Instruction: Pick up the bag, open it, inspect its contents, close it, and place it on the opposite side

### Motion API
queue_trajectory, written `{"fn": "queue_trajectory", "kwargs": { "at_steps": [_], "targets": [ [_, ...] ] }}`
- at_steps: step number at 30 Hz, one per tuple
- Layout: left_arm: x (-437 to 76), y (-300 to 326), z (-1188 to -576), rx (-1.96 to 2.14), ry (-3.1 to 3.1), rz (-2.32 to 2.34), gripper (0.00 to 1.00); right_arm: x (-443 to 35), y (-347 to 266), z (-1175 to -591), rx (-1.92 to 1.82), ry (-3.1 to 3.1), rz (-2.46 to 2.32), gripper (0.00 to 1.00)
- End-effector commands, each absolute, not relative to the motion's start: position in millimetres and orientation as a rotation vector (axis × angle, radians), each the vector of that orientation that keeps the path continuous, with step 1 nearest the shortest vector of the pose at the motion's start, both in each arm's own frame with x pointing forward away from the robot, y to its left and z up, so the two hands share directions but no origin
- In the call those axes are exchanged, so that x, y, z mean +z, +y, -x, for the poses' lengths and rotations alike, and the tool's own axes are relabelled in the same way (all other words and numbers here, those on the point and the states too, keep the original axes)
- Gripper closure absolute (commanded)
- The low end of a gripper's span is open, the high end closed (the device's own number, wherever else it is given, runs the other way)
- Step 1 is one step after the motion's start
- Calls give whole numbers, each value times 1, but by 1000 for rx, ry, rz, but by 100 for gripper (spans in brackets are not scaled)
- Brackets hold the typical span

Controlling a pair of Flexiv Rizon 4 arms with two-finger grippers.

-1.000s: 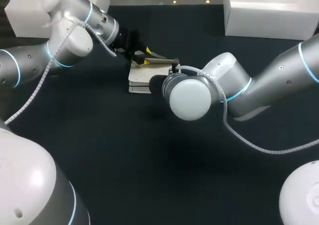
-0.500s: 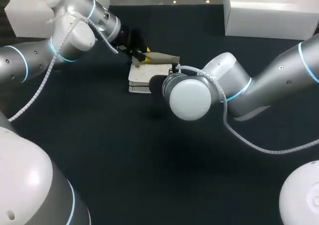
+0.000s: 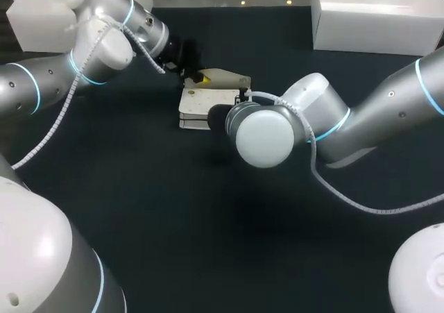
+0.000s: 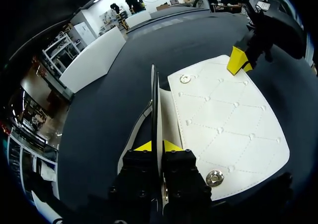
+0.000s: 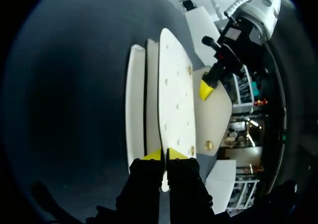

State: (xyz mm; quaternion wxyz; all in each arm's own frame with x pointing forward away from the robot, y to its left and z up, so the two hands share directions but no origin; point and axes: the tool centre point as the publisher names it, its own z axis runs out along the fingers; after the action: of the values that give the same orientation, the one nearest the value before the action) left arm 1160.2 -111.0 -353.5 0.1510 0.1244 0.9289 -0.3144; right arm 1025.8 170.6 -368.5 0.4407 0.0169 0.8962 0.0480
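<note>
Seemingly the flap (image 3: 225,78) of bag (image 3: 197,105) just got gripped.

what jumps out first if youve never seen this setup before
A white quilted flap bag lies mid-way across the dark table, its flap lifted open. The left arm's yellow-tipped fingers pinch the flap's edge, and the right arm's fingers grip the bag's body from the opposite side.
</note>
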Motion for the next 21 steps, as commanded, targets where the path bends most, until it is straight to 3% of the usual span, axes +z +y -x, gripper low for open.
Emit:
{"fn": "queue_trajectory", "kwargs": {
  "at_steps": [1,2,4,5,21],
  "targets": [
    [-350,-110,-1160,-911,2666,-361,100,-373,168,-1024,130,2122,-41,100],
    [-348,-110,-1160,-911,2664,-363,100,-371,169,-1023,118,2129,-24,97],
    [-345,-110,-1159,-911,2659,-366,100,-368,169,-1021,119,2133,-23,23],
    [-343,-110,-1158,-911,2656,-368,100,-364,168,-1018,114,2139,-28,0],
    [-305,-105,-1147,-922,2631,-344,100,-278,170,-983,188,2210,-38,0]
  ]
}}
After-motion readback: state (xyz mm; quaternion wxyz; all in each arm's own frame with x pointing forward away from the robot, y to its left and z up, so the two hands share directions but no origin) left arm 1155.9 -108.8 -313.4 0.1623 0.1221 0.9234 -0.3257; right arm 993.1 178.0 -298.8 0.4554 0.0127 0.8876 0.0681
